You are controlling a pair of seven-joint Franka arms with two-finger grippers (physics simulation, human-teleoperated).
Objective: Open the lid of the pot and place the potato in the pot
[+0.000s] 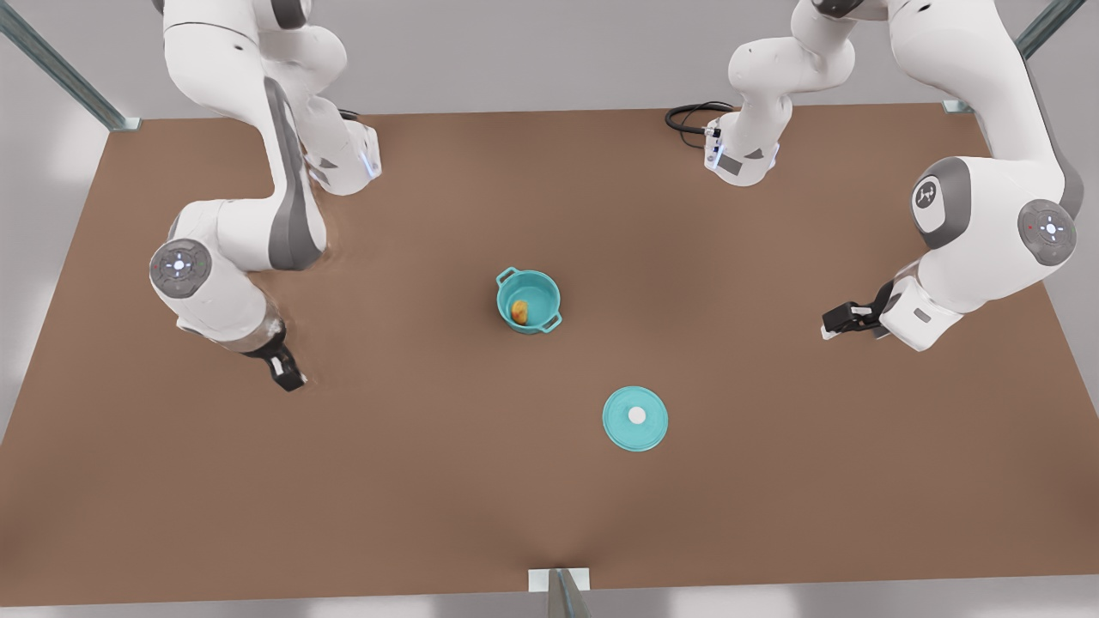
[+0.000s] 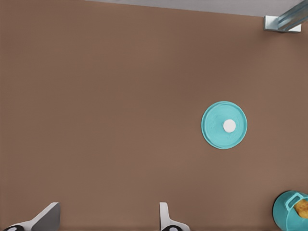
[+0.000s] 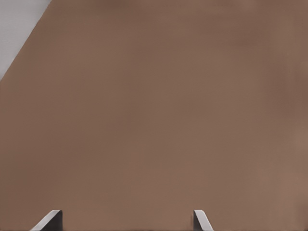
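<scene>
The teal pot (image 1: 539, 293) stands uncovered at the table's middle, with the yellow-orange potato (image 1: 519, 311) lying inside it. The flat teal pot lid (image 1: 622, 429), white knob up, rests on the table nearer the front edge, apart from the pot. My left gripper (image 1: 831, 326) hovers at the front view's right, open and holding nothing. Its wrist view takes in the lid (image 2: 216, 132), the pot's rim (image 2: 286, 211) and the potato (image 2: 302, 207) beyond the gripper (image 2: 108, 222). Low over the table at the front view's left, my right gripper (image 1: 288, 378) (image 3: 125, 222) is open and holds nothing.
The brown table (image 1: 429, 489) spreads wide around pot and lid. A black cable (image 1: 691, 116) lies at the back by one arm's base. Metal frame posts stand at the front edge (image 1: 558, 592) and the back corners.
</scene>
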